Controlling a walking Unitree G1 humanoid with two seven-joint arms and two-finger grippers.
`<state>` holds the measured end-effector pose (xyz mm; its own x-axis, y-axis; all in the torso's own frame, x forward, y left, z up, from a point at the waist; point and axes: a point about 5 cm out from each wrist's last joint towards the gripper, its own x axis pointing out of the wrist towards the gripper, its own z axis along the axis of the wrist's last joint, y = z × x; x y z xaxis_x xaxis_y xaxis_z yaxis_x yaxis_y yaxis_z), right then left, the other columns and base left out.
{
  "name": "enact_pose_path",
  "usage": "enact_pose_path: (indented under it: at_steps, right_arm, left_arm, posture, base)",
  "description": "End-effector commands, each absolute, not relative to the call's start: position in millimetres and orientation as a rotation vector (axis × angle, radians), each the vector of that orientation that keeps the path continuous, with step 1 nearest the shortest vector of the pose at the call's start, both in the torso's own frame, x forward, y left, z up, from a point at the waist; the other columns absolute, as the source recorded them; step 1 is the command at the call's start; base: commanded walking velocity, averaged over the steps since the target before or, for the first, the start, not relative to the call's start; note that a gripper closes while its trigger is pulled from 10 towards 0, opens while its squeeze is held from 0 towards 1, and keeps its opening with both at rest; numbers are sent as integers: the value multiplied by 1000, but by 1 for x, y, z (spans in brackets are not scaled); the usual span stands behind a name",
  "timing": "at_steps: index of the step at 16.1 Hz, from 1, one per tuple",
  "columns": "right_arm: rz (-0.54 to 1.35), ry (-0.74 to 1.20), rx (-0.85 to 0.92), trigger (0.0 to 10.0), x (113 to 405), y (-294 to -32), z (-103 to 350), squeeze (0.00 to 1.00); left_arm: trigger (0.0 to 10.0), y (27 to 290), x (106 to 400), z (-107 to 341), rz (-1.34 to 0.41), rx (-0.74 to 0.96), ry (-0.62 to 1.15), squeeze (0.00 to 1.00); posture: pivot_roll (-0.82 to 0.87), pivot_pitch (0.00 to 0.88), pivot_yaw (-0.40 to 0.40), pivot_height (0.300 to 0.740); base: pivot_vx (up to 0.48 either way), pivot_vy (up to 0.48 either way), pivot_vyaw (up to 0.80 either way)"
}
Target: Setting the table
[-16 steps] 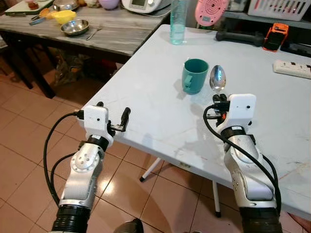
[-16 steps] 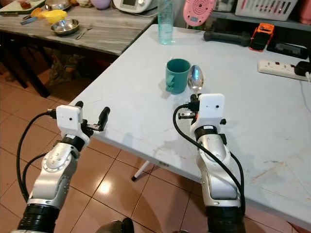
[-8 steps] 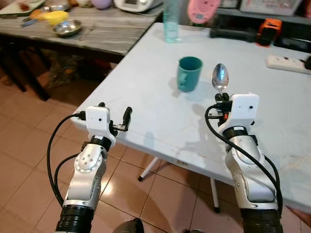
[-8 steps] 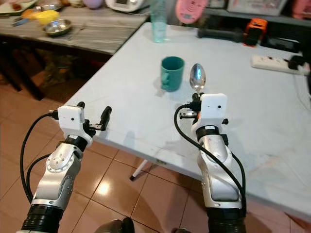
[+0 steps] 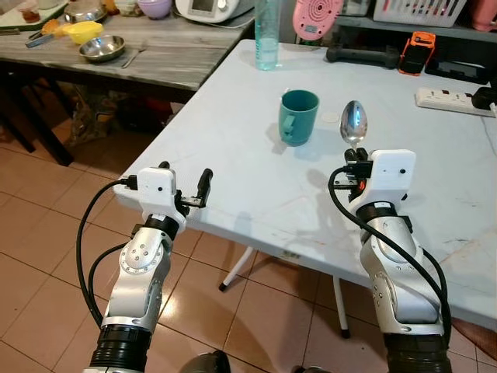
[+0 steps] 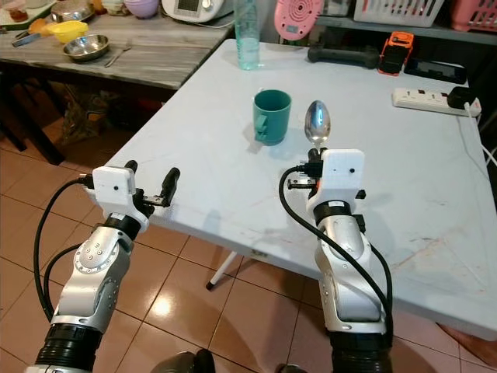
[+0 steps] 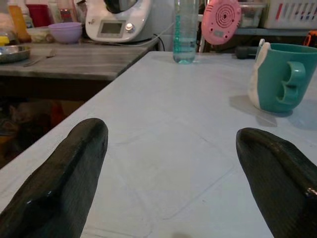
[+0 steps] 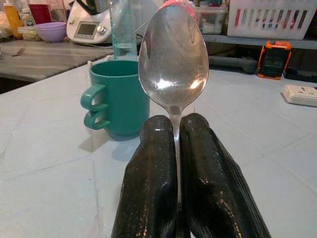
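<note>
Both grippers have shifted slightly in the last second: right gripper (image 6: 309, 172) stays clamped on the spoon (image 6: 317, 123) beside the teal mug (image 6: 271, 116), left gripper (image 5: 183, 183) spread empty at the table (image 5: 256, 194) edge, placing undone.

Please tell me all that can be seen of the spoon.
The spoon is shiny, silver-coloured metal with an oval bowl that mirrors the room. The right gripper pinches its thin neck between two black fingers; the handle is hidden there. It is held in the air, bowl pointing forward, to the right of the green mug and apart from it.
</note>
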<state>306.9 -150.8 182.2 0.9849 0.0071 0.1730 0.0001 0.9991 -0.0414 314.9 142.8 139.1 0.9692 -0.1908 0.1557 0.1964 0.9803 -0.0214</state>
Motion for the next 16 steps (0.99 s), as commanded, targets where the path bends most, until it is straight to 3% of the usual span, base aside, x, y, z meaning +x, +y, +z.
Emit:
enact_pose_path:
  at_steps: [1, 7, 16]
  right_arm:
    - [17, -197, -38, 10000, 308, -145, 187, 0]
    - [20, -197, -31, 10000, 309, -142, 186, 0]
    - [16, -194, -30, 10000, 309, -143, 184, 0]
  left_arm:
    - [10000, 148, 315, 137, -185, -22, -145, 0]
    - [10000, 148, 314, 136, -196, -20, -147, 0]
    - [10000, 145, 314, 134, -210, -19, -143, 0]
  posture:
    - [-38, 100, 65, 740]
    - [-34, 100, 69, 740]
    - [-31, 106, 71, 740]
  base:
    - [0, 337, 0]
    - [0, 355, 0]
    - [0, 372, -556]
